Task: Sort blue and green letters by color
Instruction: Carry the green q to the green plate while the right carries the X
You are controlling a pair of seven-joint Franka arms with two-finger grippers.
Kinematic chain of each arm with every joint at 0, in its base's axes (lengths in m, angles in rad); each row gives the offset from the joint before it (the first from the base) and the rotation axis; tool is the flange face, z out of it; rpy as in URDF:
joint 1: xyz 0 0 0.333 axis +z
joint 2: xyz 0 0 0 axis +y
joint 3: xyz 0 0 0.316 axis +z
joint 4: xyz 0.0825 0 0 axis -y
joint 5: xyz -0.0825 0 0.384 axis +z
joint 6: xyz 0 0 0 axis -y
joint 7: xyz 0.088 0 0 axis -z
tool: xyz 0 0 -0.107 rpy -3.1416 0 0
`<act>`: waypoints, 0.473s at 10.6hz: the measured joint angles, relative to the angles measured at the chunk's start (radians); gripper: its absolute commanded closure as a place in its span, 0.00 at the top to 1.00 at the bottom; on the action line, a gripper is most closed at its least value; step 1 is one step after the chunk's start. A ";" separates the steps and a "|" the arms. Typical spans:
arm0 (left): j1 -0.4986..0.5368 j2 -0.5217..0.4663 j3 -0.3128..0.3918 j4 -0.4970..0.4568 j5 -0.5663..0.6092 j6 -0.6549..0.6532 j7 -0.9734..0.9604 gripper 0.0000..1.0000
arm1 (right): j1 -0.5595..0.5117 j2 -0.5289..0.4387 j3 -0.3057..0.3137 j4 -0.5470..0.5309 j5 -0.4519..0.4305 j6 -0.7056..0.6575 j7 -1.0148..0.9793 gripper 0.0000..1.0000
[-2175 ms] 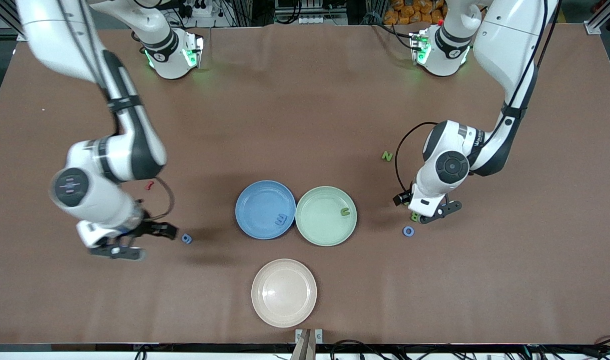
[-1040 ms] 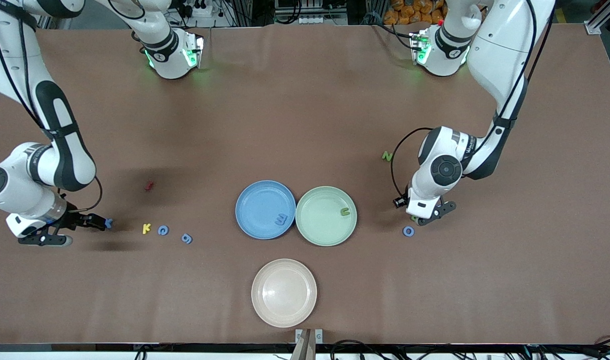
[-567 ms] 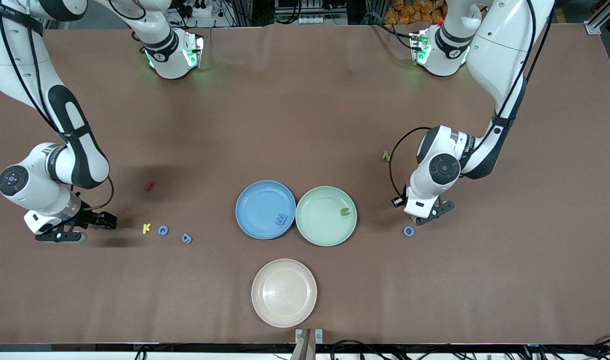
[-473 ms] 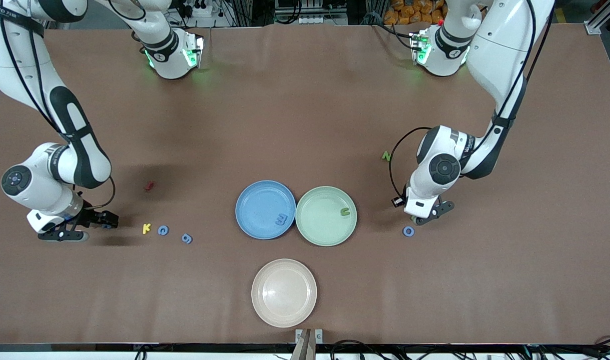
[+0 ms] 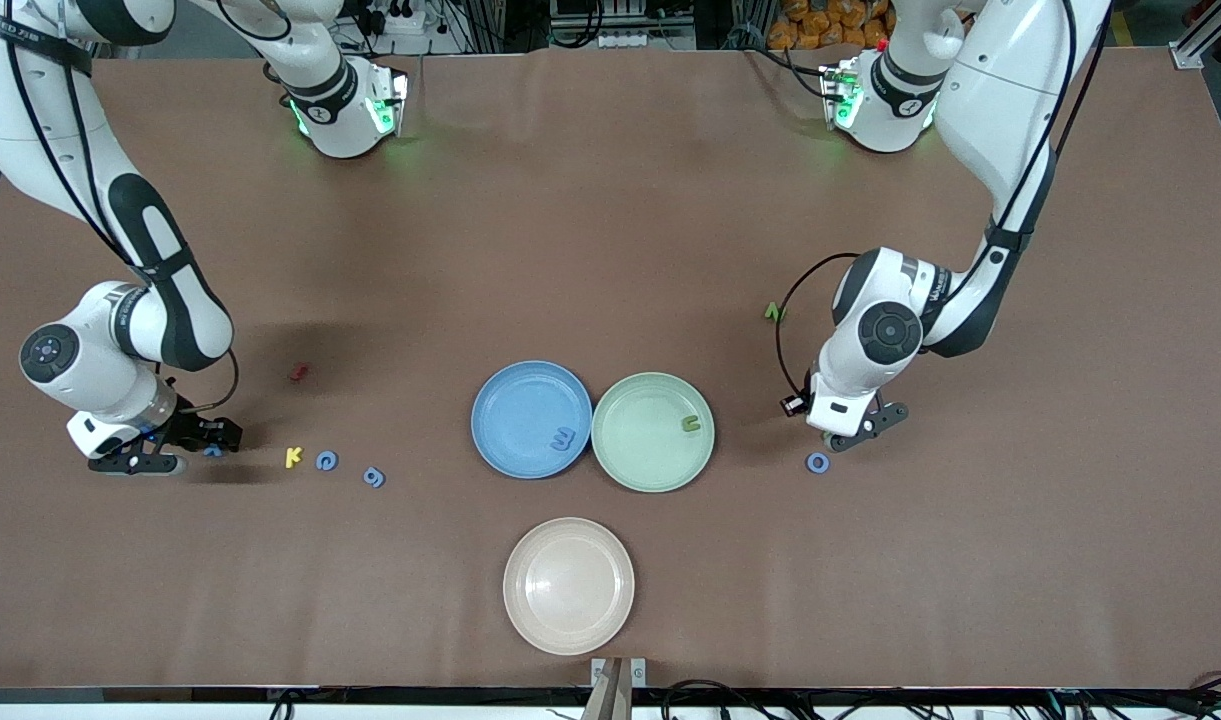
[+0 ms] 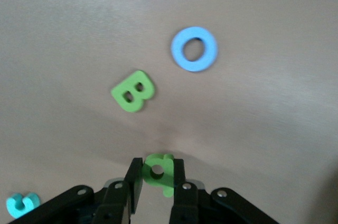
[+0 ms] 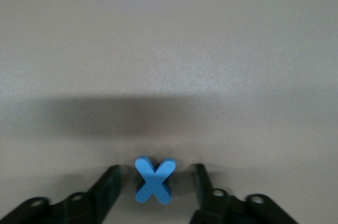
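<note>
While the blue plate (image 5: 531, 419) is holding one blue letter (image 5: 564, 437) and the green plate (image 5: 653, 431) one green letter (image 5: 690, 423), both arms are working on further pickups. The left tool (image 6: 157, 189) is hanging just above the tabletop (image 5: 610, 250) near the left arm's end, its fingers (image 6: 133, 179) pinched on a small green letter (image 6: 158, 169) with a round hole; it looks lifted slightly clear, though I cannot be sure. A green B (image 6: 133, 91) and a blue O (image 6: 194, 48) are lying flat close by, and a green N (image 5: 774, 313) is sitting farther from the front camera. The right tool (image 7: 154, 187) is sitting low at the right arm's end, its fingers parted to either side of a blue X (image 7: 155, 179) without visibly touching it. A yellow K (image 5: 292, 457) and two more blue letters (image 5: 327, 461) are waiting between it and the plates.

Judging by this, the left arm is needing to carry its letter over to the green plate and let go there, while the right tool is needing to squeeze onto the X before lifting it toward the blue plate.
</note>
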 measured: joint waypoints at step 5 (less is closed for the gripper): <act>-0.069 -0.036 -0.058 0.071 0.000 0.000 -0.075 0.00 | -0.002 -0.007 -0.004 -0.005 0.013 0.030 0.003 0.13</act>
